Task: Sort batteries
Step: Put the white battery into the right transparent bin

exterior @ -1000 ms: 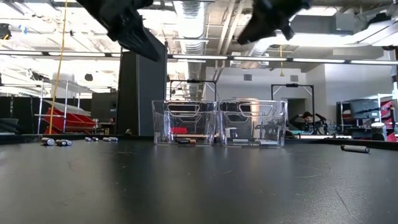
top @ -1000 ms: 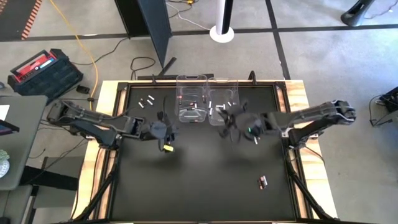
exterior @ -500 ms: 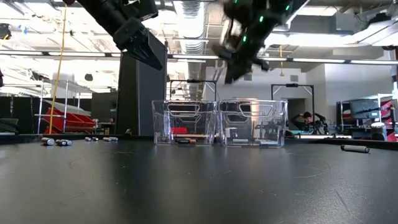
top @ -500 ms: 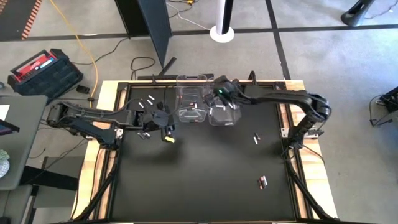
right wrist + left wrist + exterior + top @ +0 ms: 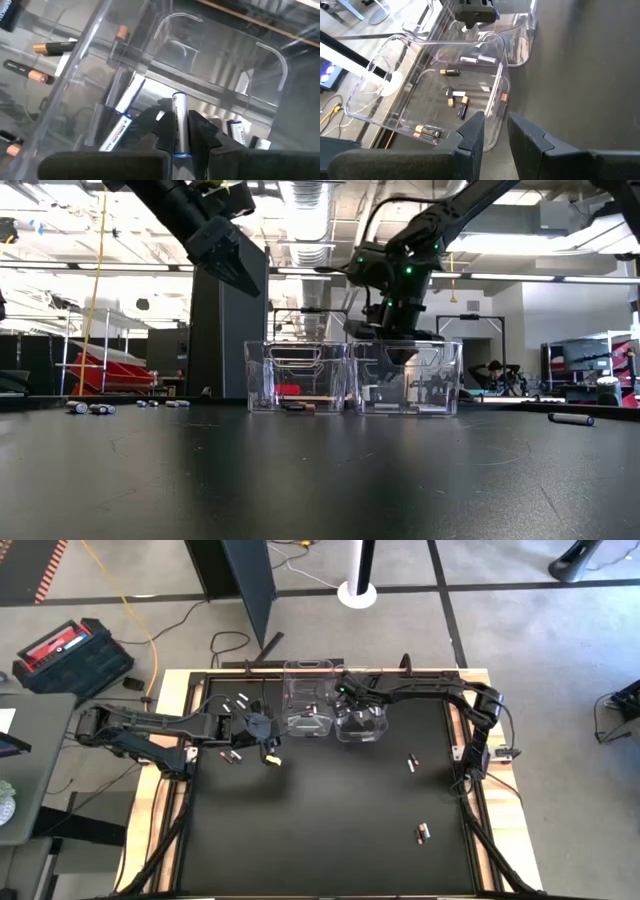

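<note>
Two clear bins stand side by side at the table's far middle. The left bin [image 5: 308, 705] holds dark, copper-tipped batteries [image 5: 451, 96]. The right bin [image 5: 362, 720] holds white batteries [image 5: 477, 60]. My right gripper [image 5: 398, 345] reaches down into the right bin's open top, shut on a white battery [image 5: 179, 125] with blue ends. My left gripper [image 5: 267, 750] hangs above the table beside the left bin's near left corner. Its fingers [image 5: 495, 135] stand a narrow gap apart with nothing between them. My right gripper pinches the white battery's long sides [image 5: 178, 134] between its two fingers. The battery lies along the fingers, and its far end [image 5: 178, 96] sticks out past their tips. The fingers slant steeply down from above into the right bin. The battery is clear of the bin's floor.
Loose batteries lie at the table's far left [image 5: 236, 702], by the left arm [image 5: 232, 755], and on the right half [image 5: 411, 762] [image 5: 422, 832]. The low view shows them at the left [image 5: 90, 408] and right [image 5: 570, 419]. The bins' walls stand between the two grippers.
My right gripper has swung from the table's middle toward the far edge and somewhat left. It then tipped steeply and sank into the right bin's top, still shut on the white battery. My left gripper has drifted a little toward the far edge, closer to the left bin.
</note>
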You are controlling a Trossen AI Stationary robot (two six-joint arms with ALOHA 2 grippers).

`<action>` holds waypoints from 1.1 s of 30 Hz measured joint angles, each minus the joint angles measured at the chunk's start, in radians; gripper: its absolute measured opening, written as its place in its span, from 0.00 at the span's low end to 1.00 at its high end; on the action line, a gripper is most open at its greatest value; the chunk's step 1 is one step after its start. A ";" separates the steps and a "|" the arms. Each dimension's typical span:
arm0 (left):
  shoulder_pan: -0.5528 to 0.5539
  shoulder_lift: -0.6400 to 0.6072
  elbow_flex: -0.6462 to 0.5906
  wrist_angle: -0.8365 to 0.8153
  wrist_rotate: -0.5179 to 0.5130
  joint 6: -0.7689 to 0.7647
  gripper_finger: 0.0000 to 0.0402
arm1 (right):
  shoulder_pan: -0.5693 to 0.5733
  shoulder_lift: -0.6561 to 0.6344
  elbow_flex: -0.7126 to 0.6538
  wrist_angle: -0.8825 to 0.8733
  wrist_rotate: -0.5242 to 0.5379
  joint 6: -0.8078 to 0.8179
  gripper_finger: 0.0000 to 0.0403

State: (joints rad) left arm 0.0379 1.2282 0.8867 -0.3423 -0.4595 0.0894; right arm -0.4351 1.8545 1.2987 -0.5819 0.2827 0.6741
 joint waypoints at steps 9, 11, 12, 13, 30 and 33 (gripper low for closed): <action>0.021 0.000 0.000 -0.007 0.000 -0.005 0.20 | 0.002 -0.002 0.000 -0.031 0.000 0.000 0.13; 0.021 0.000 0.000 -0.007 0.000 -0.005 0.20 | 0.002 -0.002 0.000 -0.039 -0.001 0.003 0.13; 0.021 0.000 0.000 -0.007 0.000 -0.005 0.20 | 0.002 -0.002 0.000 -0.042 0.000 0.010 0.13; 0.021 0.000 0.000 -0.007 0.000 -0.005 0.20 | 0.002 -0.002 0.000 -0.044 0.000 0.017 0.13; 0.020 0.000 0.000 -0.012 0.000 -0.007 0.20 | 0.002 -0.003 0.000 -0.047 -0.021 0.036 0.23; 0.020 0.000 0.000 -0.012 0.000 -0.007 0.20 | 0.002 -0.003 0.000 -0.047 -0.022 0.036 0.29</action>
State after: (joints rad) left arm 0.0582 1.2282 0.8867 -0.3546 -0.4595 0.0826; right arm -0.4328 1.8511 1.2991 -0.6292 0.2607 0.7103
